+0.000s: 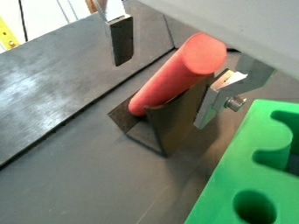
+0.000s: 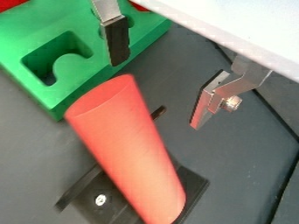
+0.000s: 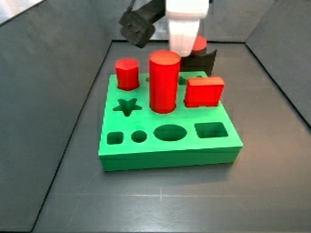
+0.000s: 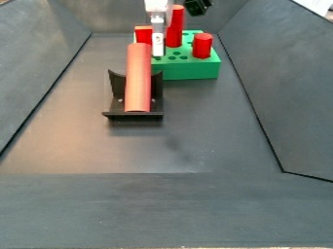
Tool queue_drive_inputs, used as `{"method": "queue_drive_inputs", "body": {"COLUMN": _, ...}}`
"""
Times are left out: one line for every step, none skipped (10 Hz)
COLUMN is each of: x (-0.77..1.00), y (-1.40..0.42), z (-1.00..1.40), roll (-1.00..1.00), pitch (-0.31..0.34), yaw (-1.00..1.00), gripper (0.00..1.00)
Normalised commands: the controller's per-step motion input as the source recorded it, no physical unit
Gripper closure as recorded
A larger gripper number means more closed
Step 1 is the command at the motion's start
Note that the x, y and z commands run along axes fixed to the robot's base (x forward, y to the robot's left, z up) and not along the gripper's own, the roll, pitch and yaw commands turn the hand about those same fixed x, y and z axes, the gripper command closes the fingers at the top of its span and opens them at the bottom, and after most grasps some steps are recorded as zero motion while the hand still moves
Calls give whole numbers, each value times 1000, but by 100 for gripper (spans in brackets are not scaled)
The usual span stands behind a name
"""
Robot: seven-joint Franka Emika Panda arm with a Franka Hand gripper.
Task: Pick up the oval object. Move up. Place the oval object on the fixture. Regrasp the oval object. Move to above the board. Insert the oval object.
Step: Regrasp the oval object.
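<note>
Closest to your wrist cameras, the oval object lies tilted on the fixture, its lower end down by the black base plate and its upper flat end rising toward the lens; you see the same red peg leaning on the dark bracket in both wrist views. Your pincer hangs above the peg's raised end, released, its jaws spread wide: one silver finger with its dark pad stands on one side of the peg and the other finger on the far side, neither touching the red surface. In a side view, the peg rests along the fixture on the dark floor, with the pincer poised over its far end, just beside the board. The board, a bright green block, sits apart from the fixture but near it; you can see a corner of it in both wrist views. It carries a thick round red cylinder, a short red hexagonal peg and a red square block, while its star hole, the large oval hole and a square hole stand open. In the other side view the arm's white housing blocks part of the fixture behind the board.
</note>
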Motion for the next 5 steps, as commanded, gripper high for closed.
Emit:
{"method": "queue_drive_inputs", "body": {"x": 964, "y": -19, "z": 1, "roll": -30, "pitch": 203, "yaw": 66, "gripper": 0}}
{"method": "queue_drive_inputs", "body": {"x": 857, "y": -12, "z": 5, "roll": -39, "pitch": 208, "yaw": 61, "gripper": 0}}
{"method": "queue_drive_inputs", "body": {"x": 780, "y": -12, "z": 6, "roll": -42, "pitch": 215, "yaw": 59, "gripper": 0}}
{"method": "queue_drive_inputs", "body": {"x": 687, "y": -12, "z": 3, "roll": -47, "pitch": 216, "yaw": 58, "gripper": 0}}
{"method": "queue_drive_inputs", "body": {"x": 640, "y": -11, "z": 3, "roll": -46, "pitch": 216, "yaw": 58, "gripper": 0}}
